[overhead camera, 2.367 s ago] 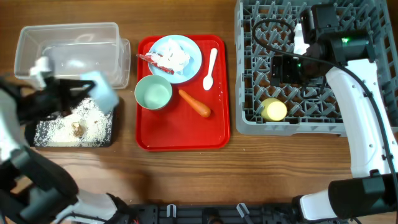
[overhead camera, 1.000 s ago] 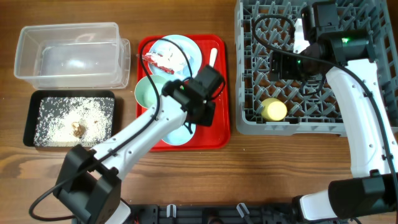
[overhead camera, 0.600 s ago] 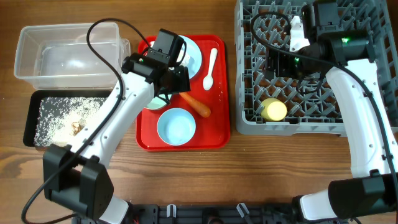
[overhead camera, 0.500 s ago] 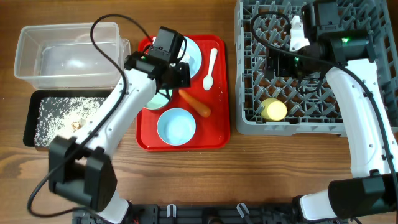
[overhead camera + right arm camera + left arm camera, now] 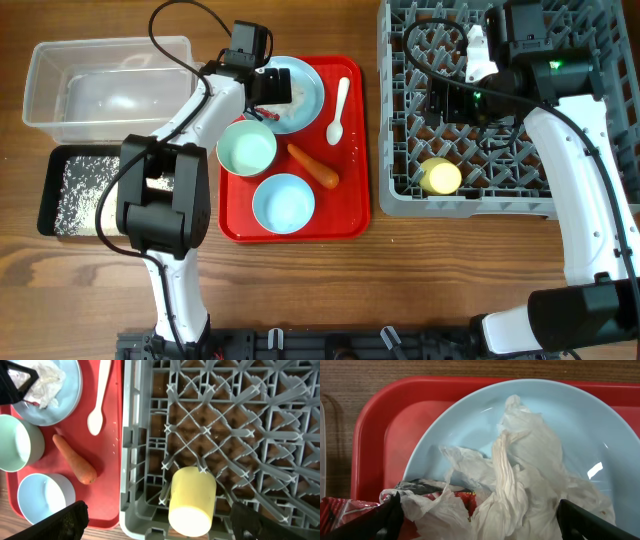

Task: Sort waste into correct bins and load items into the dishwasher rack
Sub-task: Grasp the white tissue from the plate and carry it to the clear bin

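Note:
My left gripper (image 5: pixel 262 86) hovers open over the pale blue plate (image 5: pixel 308 92) on the red tray. In the left wrist view its fingers (image 5: pixel 387 521) straddle the crumpled white tissue (image 5: pixel 520 475) and the red-and-white wrapper (image 5: pixel 340 510) without closing on them. A mint bowl (image 5: pixel 246 149), a blue bowl (image 5: pixel 283 203), an orange carrot (image 5: pixel 314 166) and a white spoon (image 5: pixel 339 110) also lie on that tray. My right gripper (image 5: pixel 455 103) hangs open above the grey dishwasher rack (image 5: pixel 386 120); the yellow cup (image 5: pixel 192 500) stands upside down below, untouched.
The clear tub (image 5: pixel 110 90) stands at the back left. In front of it sits the black tray (image 5: pixel 45 200) holding rice (image 5: pixel 75 190), partly covered by my left arm. The red serving tray (image 5: pixel 345 215) lies between these bins and the rack.
The left gripper set the blue bowl on the red tray's front, let go, moved back to the plate and opened wide. The right arm has stayed still.

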Motion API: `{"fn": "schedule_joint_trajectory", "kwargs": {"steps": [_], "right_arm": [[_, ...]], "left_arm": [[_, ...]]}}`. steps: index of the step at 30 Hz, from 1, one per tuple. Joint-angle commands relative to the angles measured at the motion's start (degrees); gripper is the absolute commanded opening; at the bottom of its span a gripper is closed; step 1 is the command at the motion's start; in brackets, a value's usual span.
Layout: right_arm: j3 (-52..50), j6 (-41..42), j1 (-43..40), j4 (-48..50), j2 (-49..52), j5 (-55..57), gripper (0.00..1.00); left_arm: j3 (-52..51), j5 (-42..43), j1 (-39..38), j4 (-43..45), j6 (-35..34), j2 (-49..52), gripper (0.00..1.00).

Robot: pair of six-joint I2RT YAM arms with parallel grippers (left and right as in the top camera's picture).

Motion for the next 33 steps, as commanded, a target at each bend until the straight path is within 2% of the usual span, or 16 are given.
{"fn": "schedule_joint_trajectory", "kwargs": {"steps": [1,8,10,12,13,14,15,20,26,29,33], "right_arm": [[0.13,-0.55,0.20,0.68,0.02,-0.74,0.93],[0.13,-0.57,0.20,0.70,0.02,-0.72,0.93],[0.13,-0.57,0.20,0.68,0.02,-0.72,0.93],[0.13,-0.57,0.20,0.68,0.02,-0.72,0.93],[0.13,-0.57,0.20,0.68,0.02,-0.72,0.93],[0.13,-0.55,0.20,0.68,0.02,-0.72,0.93],[0.13,-0.55,0.20,0.66,0.02,-0.74,0.93],[0.13,-0.55,0.20,0.57,0.02,-0.74,0.93],[0.13,-0.55,0.20,0.39,0.02,-0.72,0.92],[0.13,-0.57,0.20,0.44,0.02,-0.72,0.93],[0.13,-0.55,0.20,0.52,0.02,-0.72,0.93]], "left_arm": [[0.74,-0.52,-1.36,-0.57,1.14,0.26,0.99],[0.11,-0.55,-3.06,-1.18,1.14,4.83,0.93],[0.11,-0.52,-3.06,-1.27,1.14,7.15,0.85],[0.11,-0.52,-3.21,-1.29,1.14,7.85,0.45],[0.11,-0.52,-3.21,-0.96,1.14,7.85,0.36],[0.13,-0.52,-3.21,-0.87,1.14,7.82,0.09],[0.13,-0.52,-3.21,-0.90,1.14,7.82,0.04],[1.90,-0.44,-2.91,-1.88,-1.95,4.79,0.04],[9.77,-0.37,-0.50,-7.41,-1.90,-10.69,0.04],[9.77,-0.39,4.22,-10.82,-1.90,-16.94,0.04],[9.75,-0.52,14.62,-14.93,-1.88,-17.70,0.04]]}}
